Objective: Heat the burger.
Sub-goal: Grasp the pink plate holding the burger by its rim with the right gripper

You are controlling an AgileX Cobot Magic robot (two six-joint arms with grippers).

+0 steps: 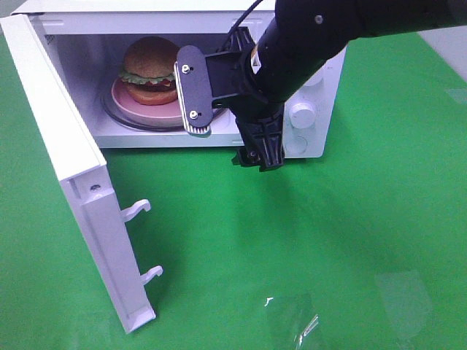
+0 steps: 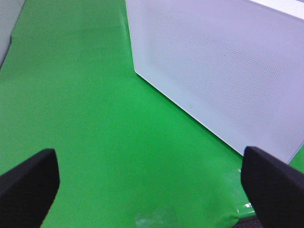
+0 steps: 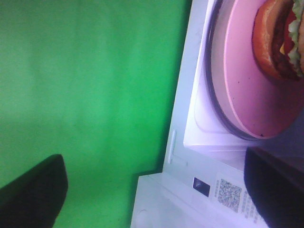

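The burger sits on its plate inside the microwave, door wide open. The right gripper gapes empty at the cavity mouth (left gripper likewise, beside the oven's wall). Swinging the door now would likely strike that arm or jolt the oven.

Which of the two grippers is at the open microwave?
The right gripper, open at the microwave's mouth before the burger on its pink plate; the left gripper faces green cloth and a white panel.
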